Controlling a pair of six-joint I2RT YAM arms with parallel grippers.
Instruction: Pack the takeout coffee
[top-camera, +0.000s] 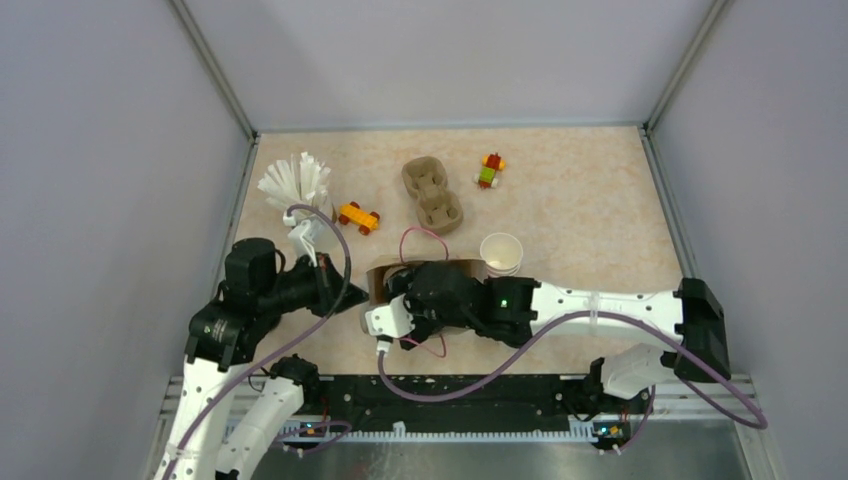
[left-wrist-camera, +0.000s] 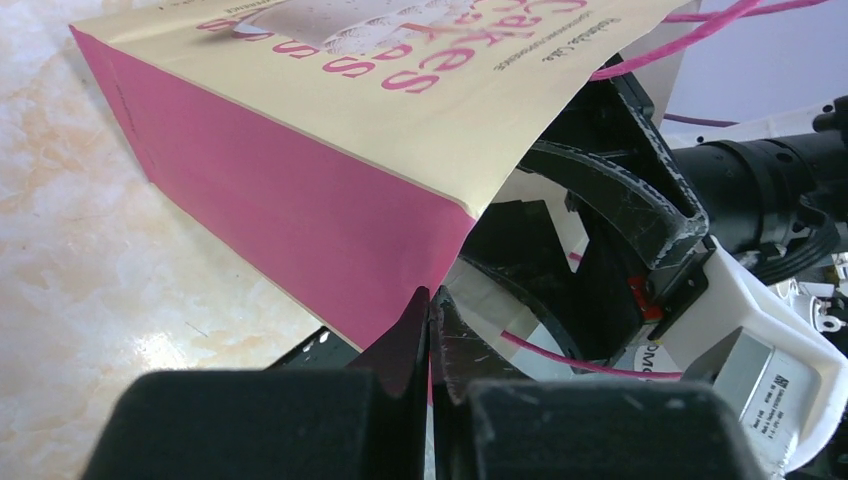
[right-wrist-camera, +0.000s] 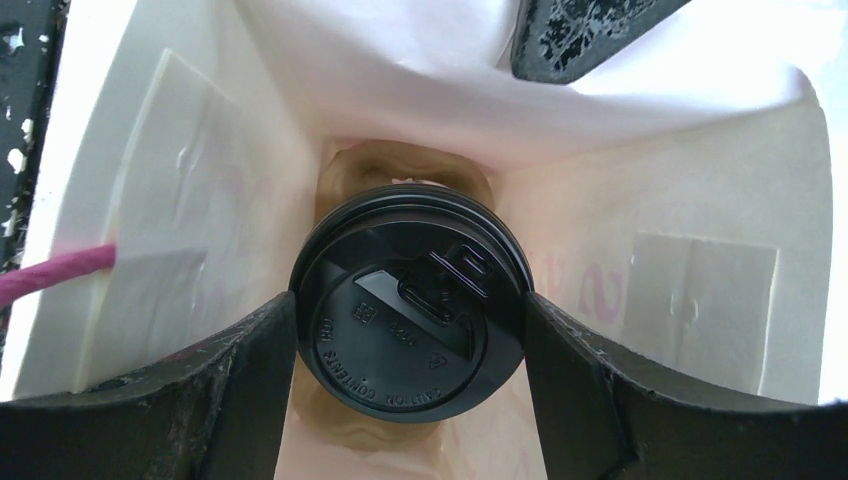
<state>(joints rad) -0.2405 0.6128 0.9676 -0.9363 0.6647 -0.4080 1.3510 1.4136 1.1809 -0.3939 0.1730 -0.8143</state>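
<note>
Reading "CAUTION CONTENTS" on black lid (right-wrist-camera: 410, 315); bag (left-wrist-camera: 300, 180) lettered "Cakes".

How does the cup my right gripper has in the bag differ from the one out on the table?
The lidded cup wears a flat black lid; the open cup has none, its white inside showing. The lidded cup sits inside the paper bag, the right gripper closed on its lid; the open cup stands free on the table beside the bag, untouched. Both are round.
</note>
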